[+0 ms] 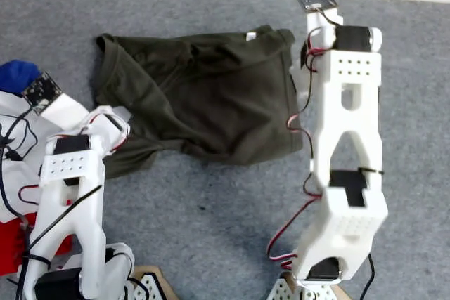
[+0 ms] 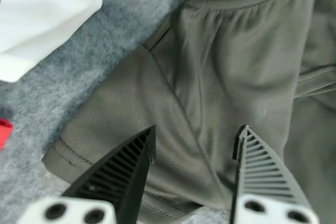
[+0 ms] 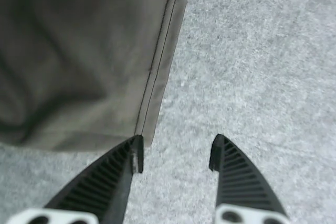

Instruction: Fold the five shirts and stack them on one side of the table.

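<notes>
Light in the high view is even and diffuse from overhead, moderately bright. Shadows are soft: a faint band on the grey mat [image 1: 211,230] under the lower edge of the dark olive shirt [image 1: 204,96], another beside the right arm [image 1: 348,138]. White arm shells sit close to clipping. Left wrist view: white cloth [image 2: 47,14] nearly blown out, mild sheen on shirt folds. Right wrist view: shirt dims toward its crease, thin shadow along the hem [image 3: 157,77]

Shirt [image 1: 204,96]: thin matt cloth (fine mesh at the sleeve). Table [image 1: 211,223]: rough grey felt. Arms [image 1: 348,138] [image 1: 67,201] at four and eight o'clock: smooth white plastic, ribbed black fingers [image 2: 118,174].
</notes>
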`<action>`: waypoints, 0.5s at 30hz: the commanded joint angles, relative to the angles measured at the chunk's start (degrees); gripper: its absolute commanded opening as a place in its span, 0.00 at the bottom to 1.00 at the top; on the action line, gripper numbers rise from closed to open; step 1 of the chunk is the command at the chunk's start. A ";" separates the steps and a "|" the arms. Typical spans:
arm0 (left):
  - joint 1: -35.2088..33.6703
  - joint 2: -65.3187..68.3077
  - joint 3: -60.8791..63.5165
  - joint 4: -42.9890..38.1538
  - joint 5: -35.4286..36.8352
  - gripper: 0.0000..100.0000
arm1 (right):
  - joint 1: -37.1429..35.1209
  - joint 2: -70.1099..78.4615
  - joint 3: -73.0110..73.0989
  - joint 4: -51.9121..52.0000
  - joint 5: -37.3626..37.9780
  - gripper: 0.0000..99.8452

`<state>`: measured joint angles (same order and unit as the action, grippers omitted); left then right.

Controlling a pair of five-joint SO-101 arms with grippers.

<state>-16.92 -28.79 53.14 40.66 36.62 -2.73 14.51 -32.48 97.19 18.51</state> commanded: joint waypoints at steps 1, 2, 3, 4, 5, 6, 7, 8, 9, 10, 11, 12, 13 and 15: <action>0.04 -1.98 1.01 -2.81 -0.88 0.25 | 0.48 -13.67 7.43 -0.84 2.46 0.22; 0.04 -1.98 1.45 -3.43 -0.88 0.25 | 0.04 -17.19 11.65 -2.24 2.64 0.22; 0.13 -1.98 1.71 -3.78 -0.88 0.25 | -0.22 -20.62 16.92 -4.35 2.64 0.22; 0.13 -1.98 1.71 -3.87 -0.88 0.25 | -0.31 -23.78 22.46 -7.34 2.64 0.22; 0.13 -1.98 1.71 -3.78 -0.88 0.25 | -0.48 -26.86 28.62 -11.12 2.55 0.22; 0.13 -1.98 1.71 -3.69 -0.88 0.25 | -0.57 -29.49 34.95 -15.25 2.46 0.22; 0.13 -1.89 1.71 -3.60 -0.88 0.25 | -0.66 -31.96 41.36 -19.56 2.02 0.22; 0.13 -1.63 1.71 -3.60 -0.88 0.25 | -0.66 -33.98 47.34 -23.96 0.88 0.22; 0.13 -1.45 1.71 -3.60 -0.88 0.25 | -0.66 -35.56 52.70 -28.09 0.00 0.22; 0.13 -1.45 1.80 -3.60 -0.88 0.25 | -1.01 -36.62 57.45 -31.78 -0.62 0.22; 0.13 -1.45 2.15 -3.60 -0.88 0.25 | -1.71 -37.32 61.23 -34.77 -0.97 0.22; 0.13 -1.63 2.86 -3.78 -0.88 0.25 | -2.42 -37.67 63.96 -37.14 -0.97 0.22; 0.13 -1.63 3.21 -3.78 -0.88 0.25 | -2.86 -37.67 66.15 -39.08 -1.05 0.22; 0.13 -1.45 3.56 -3.78 -0.88 0.25 | -4.09 -37.14 68.88 -42.24 -2.02 0.22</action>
<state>-16.92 -28.79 56.84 37.85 36.26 -4.92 -20.13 32.48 61.05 18.33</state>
